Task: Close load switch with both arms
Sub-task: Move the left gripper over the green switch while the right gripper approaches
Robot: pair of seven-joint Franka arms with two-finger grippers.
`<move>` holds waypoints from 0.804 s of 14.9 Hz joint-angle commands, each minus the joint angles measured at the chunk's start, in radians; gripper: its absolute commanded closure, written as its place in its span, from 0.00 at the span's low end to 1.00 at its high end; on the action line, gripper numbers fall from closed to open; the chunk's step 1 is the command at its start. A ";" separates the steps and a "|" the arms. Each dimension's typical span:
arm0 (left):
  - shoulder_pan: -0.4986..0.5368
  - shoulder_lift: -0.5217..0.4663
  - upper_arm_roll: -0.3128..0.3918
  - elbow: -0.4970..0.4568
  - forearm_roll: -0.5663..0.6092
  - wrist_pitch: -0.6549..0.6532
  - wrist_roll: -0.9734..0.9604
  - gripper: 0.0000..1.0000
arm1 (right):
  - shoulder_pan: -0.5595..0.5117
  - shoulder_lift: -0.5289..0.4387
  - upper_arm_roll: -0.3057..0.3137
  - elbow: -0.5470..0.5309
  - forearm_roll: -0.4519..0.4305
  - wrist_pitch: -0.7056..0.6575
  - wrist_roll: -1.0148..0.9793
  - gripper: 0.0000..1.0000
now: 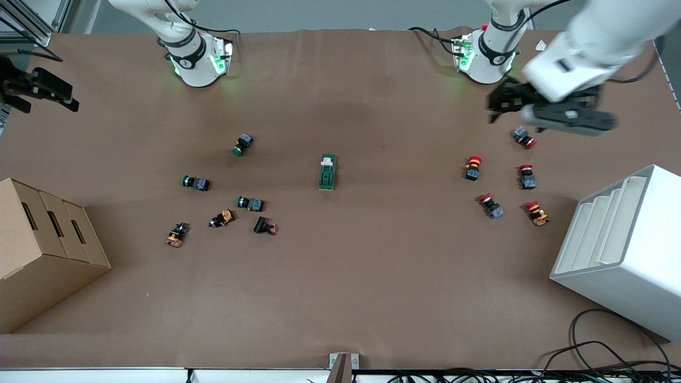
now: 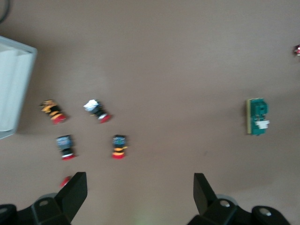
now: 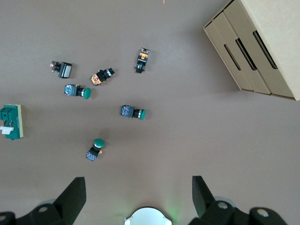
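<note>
The load switch [image 1: 327,172], a dark-green block with a white lever piece at the end toward the arm bases, lies on the brown table mid-way between the arms. It also shows in the left wrist view [image 2: 257,116] and the right wrist view [image 3: 11,122]. My left gripper [image 1: 500,101] is up in the air over the table near the left arm's base, open and empty [image 2: 140,187]. My right gripper [image 1: 58,93] is up in the air at the right arm's end of the table, open and empty [image 3: 139,190]. Both are well away from the switch.
Several green, orange and black push buttons [image 1: 249,203] lie toward the right arm's end, and several red ones [image 1: 473,167] toward the left arm's end. A cardboard box [image 1: 37,250] stands at the right arm's end, a white slotted bin [image 1: 628,250] at the left arm's end.
</note>
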 commanded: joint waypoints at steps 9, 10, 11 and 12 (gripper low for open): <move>-0.024 0.026 -0.352 -0.299 0.122 0.423 -0.469 0.00 | -0.010 0.161 -0.004 -0.004 -0.008 0.133 0.006 0.00; -0.052 0.038 -0.356 -0.330 0.174 0.463 -0.524 0.00 | -0.004 0.161 -0.003 -0.017 0.002 0.133 0.024 0.00; -0.099 0.064 -0.357 -0.346 0.228 0.490 -0.591 0.00 | 0.002 0.162 0.002 -0.034 0.013 0.141 0.077 0.00; -0.150 0.110 -0.356 -0.346 0.284 0.503 -0.674 0.00 | 0.021 0.165 0.002 -0.041 0.034 0.141 0.146 0.00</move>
